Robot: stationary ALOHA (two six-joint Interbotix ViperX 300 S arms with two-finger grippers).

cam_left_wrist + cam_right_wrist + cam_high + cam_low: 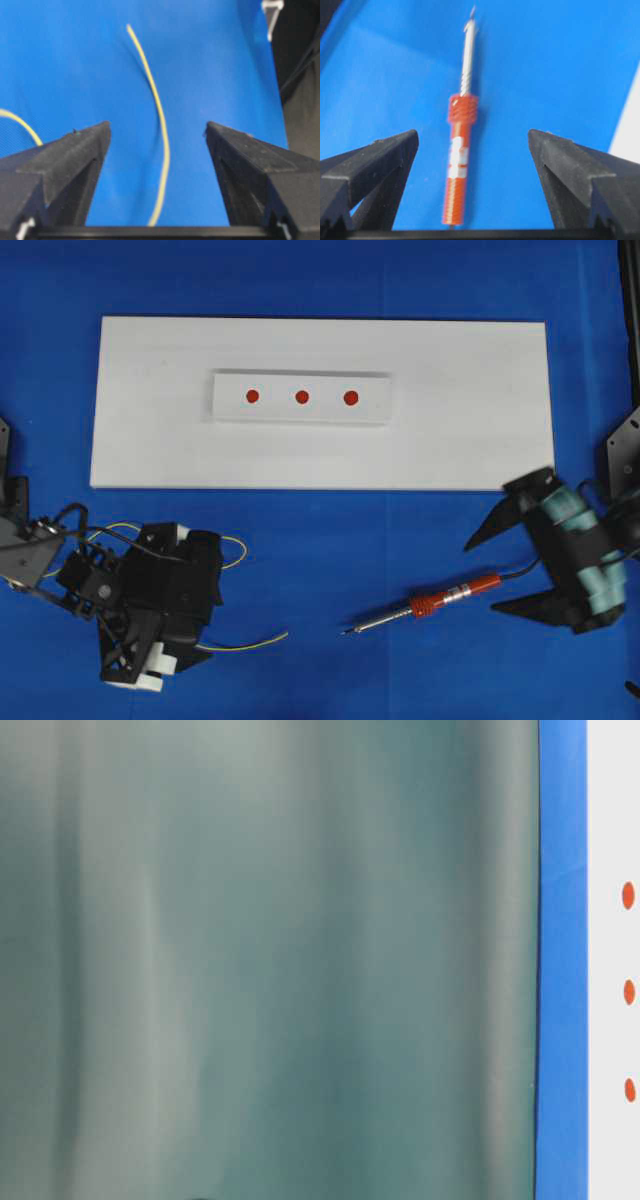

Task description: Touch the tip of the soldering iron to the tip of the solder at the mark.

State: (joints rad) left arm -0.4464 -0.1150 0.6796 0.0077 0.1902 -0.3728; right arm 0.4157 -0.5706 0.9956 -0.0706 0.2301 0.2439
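Both pincers gape, right pincer (472, 137) over the soldering iron (459, 150).

You see both arms built in matte black. Left gripper (185, 655): black angular fingers (70, 160), white plastic pieces beside them, thin black cables looping behind. Right gripper (505, 565): long tapered black fingers (570, 170), saw-tooth ridges near their bases, pale teal wrapped bands around the body behind them.
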